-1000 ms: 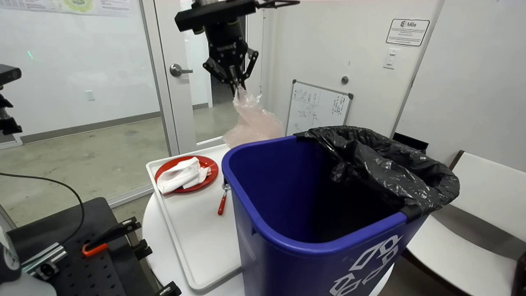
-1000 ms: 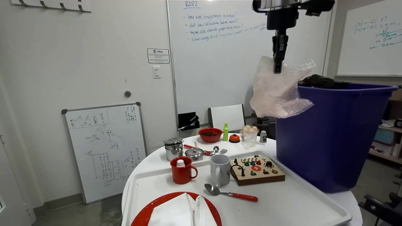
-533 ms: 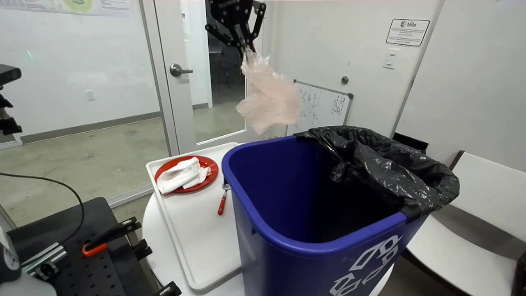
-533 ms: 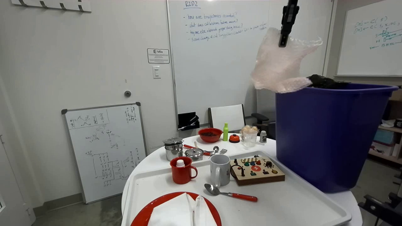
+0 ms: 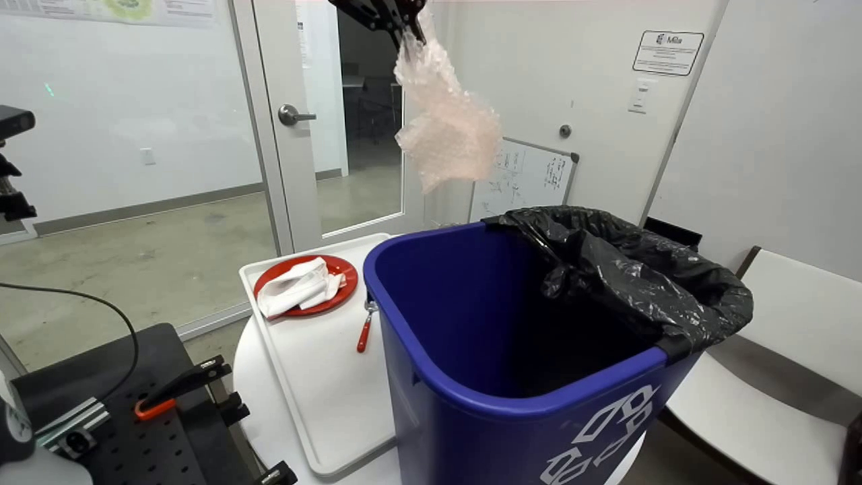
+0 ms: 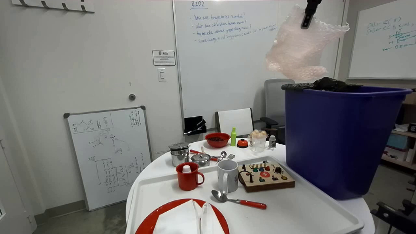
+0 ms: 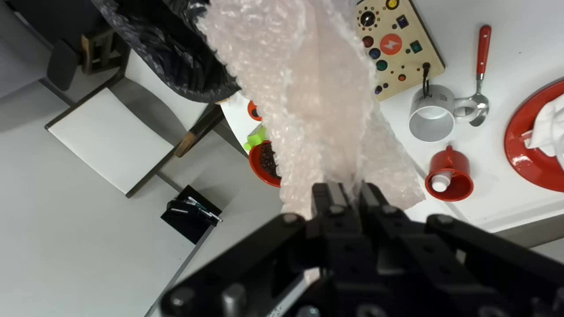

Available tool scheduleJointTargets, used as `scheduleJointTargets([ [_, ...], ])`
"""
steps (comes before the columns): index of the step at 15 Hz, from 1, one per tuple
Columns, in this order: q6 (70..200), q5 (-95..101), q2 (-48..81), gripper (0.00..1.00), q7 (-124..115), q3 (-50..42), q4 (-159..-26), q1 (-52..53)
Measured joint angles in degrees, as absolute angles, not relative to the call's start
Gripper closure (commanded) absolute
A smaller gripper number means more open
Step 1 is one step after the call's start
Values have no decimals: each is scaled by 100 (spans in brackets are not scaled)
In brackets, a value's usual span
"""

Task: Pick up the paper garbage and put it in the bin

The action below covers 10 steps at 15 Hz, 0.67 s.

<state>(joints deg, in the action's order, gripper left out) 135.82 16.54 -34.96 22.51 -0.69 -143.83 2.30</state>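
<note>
A crumpled, pale pink sheet of bubble wrap [image 5: 454, 135] hangs in the air in both exterior views [image 6: 297, 48]. My gripper [image 5: 409, 42] is shut on its upper part; the fingertips also pinch it in the wrist view [image 7: 346, 189]. The blue bin [image 5: 444, 417] has a black liner [image 5: 626, 269] bunched over part of its rim. In an exterior view the wrap's lower end hangs above the rim level, near the edge of the bin [image 6: 341, 139]. In the wrist view the wrap [image 7: 317, 97] overlaps the black liner [image 7: 185, 61]. The bin's bottom is dark.
A white tray [image 6: 292, 217] on a round table holds a red plate [image 6: 152, 217] with a white napkin, a spoon [image 6: 240, 201], a grey mug [image 6: 227, 177], a red mug [image 6: 188, 178] and a button board [image 6: 266, 178]. Pots [image 6: 179, 155] and a red bowl [image 6: 217, 139] stand behind.
My gripper has risen with the bubble wrap and shifted slightly toward the bin. The wrap's lower end has gone from below the bin's rim to above it.
</note>
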Motion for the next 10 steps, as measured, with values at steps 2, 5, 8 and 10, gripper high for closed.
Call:
scheduleJointTargets([
  [2, 13506, 1674, -3688, 92, 2076, -72, -14500, 91],
  [5, 13301, 1780, -3927, 92, 1728, -64, -14666, -170],
  [8, 12979, 1985, -4104, 92, 1272, 9, -14787, -469],
  [10, 12731, 2153, -4195, 92, 900, 115, -14843, -670],
])
